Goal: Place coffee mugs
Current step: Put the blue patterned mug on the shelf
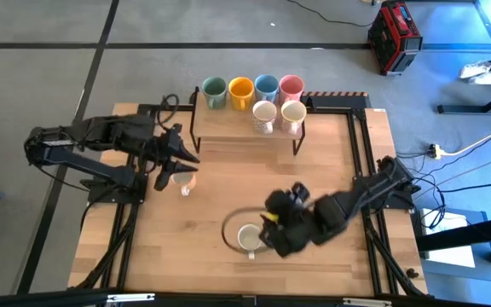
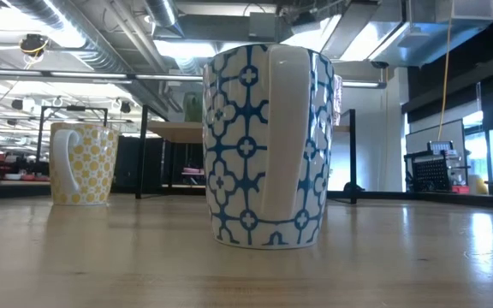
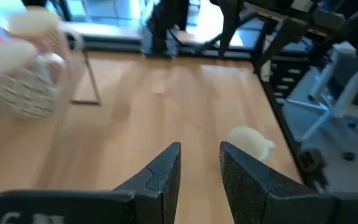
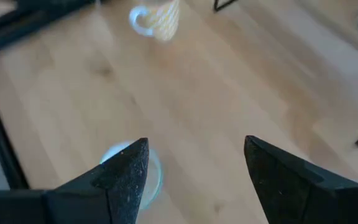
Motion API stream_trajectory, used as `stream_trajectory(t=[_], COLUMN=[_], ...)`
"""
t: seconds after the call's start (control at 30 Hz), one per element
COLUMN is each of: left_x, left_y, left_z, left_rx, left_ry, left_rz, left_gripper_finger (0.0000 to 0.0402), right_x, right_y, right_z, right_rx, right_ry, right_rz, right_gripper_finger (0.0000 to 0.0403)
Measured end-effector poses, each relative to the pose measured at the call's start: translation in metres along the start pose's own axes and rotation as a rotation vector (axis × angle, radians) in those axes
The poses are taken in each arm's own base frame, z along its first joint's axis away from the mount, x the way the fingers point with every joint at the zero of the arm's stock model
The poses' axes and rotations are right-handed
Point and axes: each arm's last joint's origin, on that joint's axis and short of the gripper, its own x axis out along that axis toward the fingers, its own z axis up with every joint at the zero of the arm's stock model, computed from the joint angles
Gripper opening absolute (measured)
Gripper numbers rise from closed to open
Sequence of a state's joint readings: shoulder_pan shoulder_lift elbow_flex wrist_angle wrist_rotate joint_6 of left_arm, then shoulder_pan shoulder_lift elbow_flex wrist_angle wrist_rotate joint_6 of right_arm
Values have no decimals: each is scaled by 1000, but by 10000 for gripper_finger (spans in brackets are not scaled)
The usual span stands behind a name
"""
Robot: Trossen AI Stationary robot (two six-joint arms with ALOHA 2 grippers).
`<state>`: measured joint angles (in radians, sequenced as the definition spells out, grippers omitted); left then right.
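Looming large in the low view, a blue-patterned mug point(image 2: 268, 145) stands upright on the wooden counter point(image 2: 400, 257), its white handle facing the lens. Over to the right hand point(image 1: 271, 228): its two dark fingers point(image 4: 124, 171) are spread wide with nothing between them, and it hovers just beside that same mug point(image 1: 248, 237), which sits near the counter's front edge; a dark loop of cable on the arm hangs above it. Now the left hand point(image 1: 187, 157), fingers point(image 3: 165, 171) only a narrow gap apart and empty, poised above the counter's left middle, right over a yellow-dotted mug point(image 1: 182, 181) that stands upright below it. In the low view that yellow-dotted mug point(image 2: 84, 162) stands farther back, well apart from the blue-patterned one. Out at the back, a small raised shelf point(image 1: 228, 119) carries six more: a green mug point(image 1: 214, 92), an orange mug point(image 1: 241, 90), a blue mug point(image 1: 267, 87) and a pink mug point(image 1: 291, 87) in a row, with two cream mugs point(image 1: 264, 116) just in front of the blue and pink ones. Beyond the counter, a red case point(image 1: 395, 36) rests on the floor.
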<state>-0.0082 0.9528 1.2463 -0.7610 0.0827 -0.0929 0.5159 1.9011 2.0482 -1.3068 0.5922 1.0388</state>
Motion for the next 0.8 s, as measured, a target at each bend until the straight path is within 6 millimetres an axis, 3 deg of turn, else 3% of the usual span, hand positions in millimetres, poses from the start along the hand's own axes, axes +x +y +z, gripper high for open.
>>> stream_trajectory(t=[0.17, 0.43, 0.6, 0.8], left_x=[13, 53, 84, 129], left_y=[-21, -68, -98, -122], left_z=[-3, -13, -26, -52], left_rx=[-56, -69, -55, -14], left_ry=[31, 101, 159, 302], left_rz=[12, 69, 51, 69], left_gripper_finger=[105, 105, 105, 105], right_x=[-5, 4, 18, 47], right_y=[19, 38, 46, 51], right_z=[-49, -120, -150, -175], right_rx=[-33, -92, -67, 28], right_ry=[42, 81, 41, 30], right_rz=[30, 109, 197, 335], right_gripper_finger=[253, 253, 253, 253])
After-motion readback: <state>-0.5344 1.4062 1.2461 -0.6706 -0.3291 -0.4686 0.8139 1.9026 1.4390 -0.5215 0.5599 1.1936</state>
